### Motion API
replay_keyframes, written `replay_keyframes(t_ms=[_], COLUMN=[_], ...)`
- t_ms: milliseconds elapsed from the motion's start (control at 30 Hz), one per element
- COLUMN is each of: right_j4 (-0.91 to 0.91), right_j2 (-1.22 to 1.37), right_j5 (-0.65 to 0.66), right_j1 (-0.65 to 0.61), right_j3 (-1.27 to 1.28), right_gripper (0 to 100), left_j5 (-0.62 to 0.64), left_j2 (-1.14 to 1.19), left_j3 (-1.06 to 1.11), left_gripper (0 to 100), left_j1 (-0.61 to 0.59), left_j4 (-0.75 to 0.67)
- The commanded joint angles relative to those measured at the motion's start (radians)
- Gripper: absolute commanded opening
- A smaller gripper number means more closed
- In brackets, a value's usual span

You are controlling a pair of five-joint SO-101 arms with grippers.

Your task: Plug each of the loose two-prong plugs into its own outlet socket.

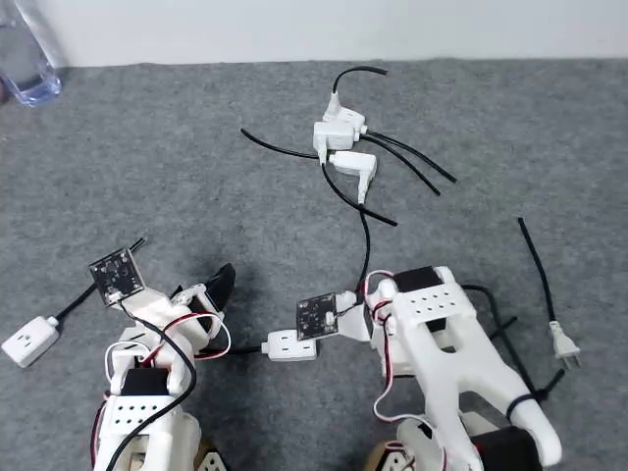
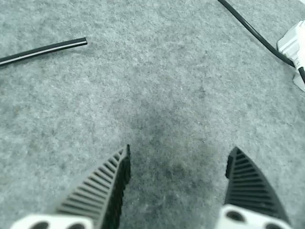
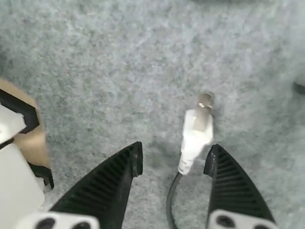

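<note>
Close in, the right wrist view shows a white two-prong plug [image 3: 196, 131] on a black cord. It lies on the grey felt table [image 3: 119, 57] between the fingers of the right gripper [image 3: 174, 150]. The jaws stand wide apart and hold nothing. The plug lies just beside one finger [image 3: 228, 186], with its metal prongs pointing away from the arm.

In the left wrist view the left gripper [image 2: 178, 157] is spread even wider, empty, over bare felt. A cut black cable end [image 2: 45, 49] lies beyond it.

The high view gives the wider layout, with the white right arm [image 1: 451, 343] at near right. It shows five white socket blocks:
- The near-left socket block [image 1: 29, 340] lies by the table's left edge.
- The centre socket block [image 1: 291, 344] lies just left of the right arm.
- Three far socket blocks lie clustered at far centre, with black cords fanning out from them.

A white angled plug [image 1: 355, 165] lies against the near side of one of the far blocks. Whether it is seated there I cannot tell. A pale two-prong plug [image 1: 564, 343] on a thin black cord lies at near right, well apart from every block. A clear plastic bottle [image 1: 25, 59] stands in the far left corner.
</note>
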Motion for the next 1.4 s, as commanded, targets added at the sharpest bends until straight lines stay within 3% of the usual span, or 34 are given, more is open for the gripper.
replay_keyframes(t_ms=[0,267,567,1367], right_j4=[0.016,0.018,0.159,0.170], right_j2=[0.001,0.001,-0.010,-0.010], right_j5=[0.014,0.009,-0.031,-0.075], right_j1=[0.010,-0.004,-0.054,-0.088], right_j3=[-0.051,-0.052,-0.095,-0.089], right_gripper=[21.5,21.5,21.5,21.5], left_j5=[-0.003,-0.003,-0.003,-0.003], left_j2=[-0.011,-0.011,-0.011,-0.011], left_j3=[-0.005,-0.005,-0.005,-0.005], left_gripper=[31,31,31,31], left_j1=[0.003,0.003,0.003,0.005], left_j4=[-0.025,-0.025,-0.026,-0.026])
